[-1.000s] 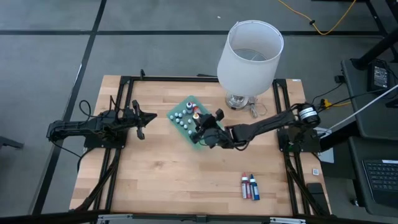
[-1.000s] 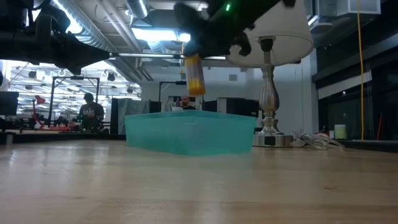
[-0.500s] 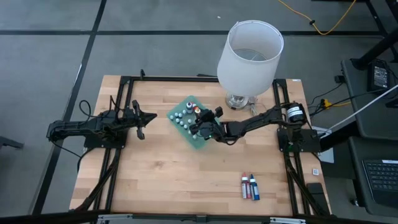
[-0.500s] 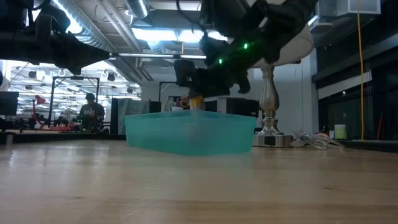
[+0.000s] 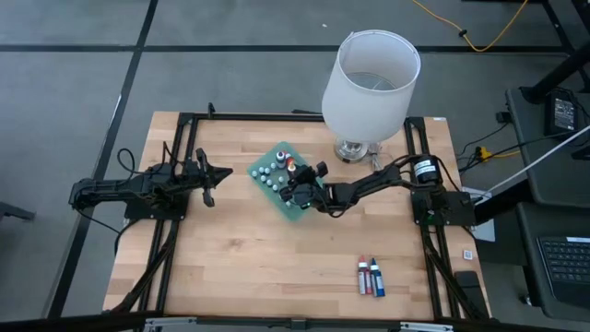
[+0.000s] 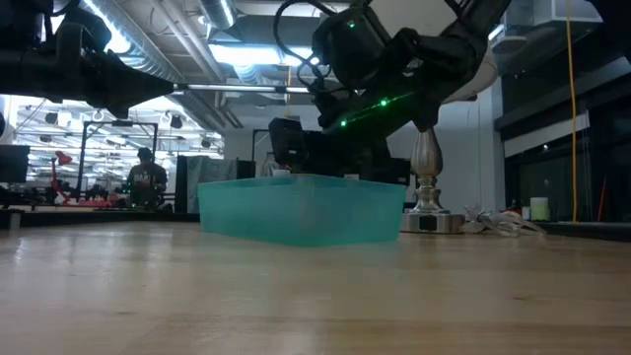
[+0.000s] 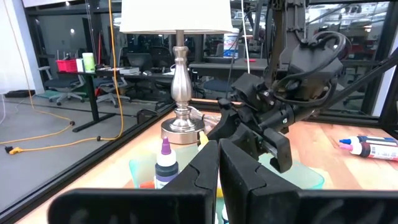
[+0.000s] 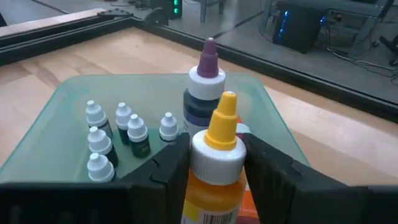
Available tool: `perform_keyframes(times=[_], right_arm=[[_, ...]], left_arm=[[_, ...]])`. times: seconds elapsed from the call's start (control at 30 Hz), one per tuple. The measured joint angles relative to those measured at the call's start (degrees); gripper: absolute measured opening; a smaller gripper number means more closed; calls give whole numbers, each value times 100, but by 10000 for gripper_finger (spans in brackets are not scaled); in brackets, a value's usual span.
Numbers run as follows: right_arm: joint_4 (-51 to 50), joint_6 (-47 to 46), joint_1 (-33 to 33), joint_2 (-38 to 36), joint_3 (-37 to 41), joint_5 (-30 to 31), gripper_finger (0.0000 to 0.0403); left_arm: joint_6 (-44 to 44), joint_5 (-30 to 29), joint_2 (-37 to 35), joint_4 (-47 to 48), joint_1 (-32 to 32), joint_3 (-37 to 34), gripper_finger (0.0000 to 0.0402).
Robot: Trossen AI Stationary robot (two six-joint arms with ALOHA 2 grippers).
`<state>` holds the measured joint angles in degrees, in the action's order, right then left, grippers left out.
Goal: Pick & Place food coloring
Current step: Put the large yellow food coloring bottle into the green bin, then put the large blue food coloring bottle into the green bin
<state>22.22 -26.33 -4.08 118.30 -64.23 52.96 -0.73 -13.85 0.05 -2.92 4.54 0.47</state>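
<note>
A green tray (image 5: 297, 213) on the table's middle holds the food coloring: a purple-tipped bottle (image 8: 204, 87) and several tiny white-capped bottles (image 8: 99, 134) stand upright on its floor. My right gripper (image 8: 214, 158) reaches in from the table's right, low over the tray (image 8: 56, 106), shut on an orange bottle with a yellow tip (image 8: 221, 124). In the low view the gripper (image 6: 315, 158) sits just behind the tray's rim (image 6: 296, 182). My left gripper (image 5: 210, 175) waits shut at the table's left, and its closed fingers (image 7: 208, 177) show in its wrist view. My right gripper pinches the orange bottle at its white collar (image 8: 199, 152), just under the yellow tip, between its two fingers (image 8: 166, 168). The fingers come from the table's right, slanting slightly down. The bottle stands upright inside the tray. The gripper hides its base.
A lamp with a large white shade (image 5: 371, 81) stands at the table's far edge, right of the tray. A red bottle and a blue bottle (image 5: 371, 277) lie on the wood at the near right. Bare wood lies near and left of the tray.
My right gripper has gone down and a little toward the table's left and far edge, carrying the orange bottle. The bottle hung well above the tray's rim and is now down inside the tray, still upright.
</note>
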Motion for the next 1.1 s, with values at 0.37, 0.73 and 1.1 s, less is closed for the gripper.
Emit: perform_keyframes(times=[0.37,0.73,1.1], right_arm=[[88,95,-78,0,0,-25,210],[32,394,-289,-320,-2,-14,216],[-789,2102,-624,-1390,-2,-55,217]], left_arm=[[0,0,-1,0,0,1,7],[0,0,0,0,-1,1,13],[0,0,-1,-2,-1,1,7]])
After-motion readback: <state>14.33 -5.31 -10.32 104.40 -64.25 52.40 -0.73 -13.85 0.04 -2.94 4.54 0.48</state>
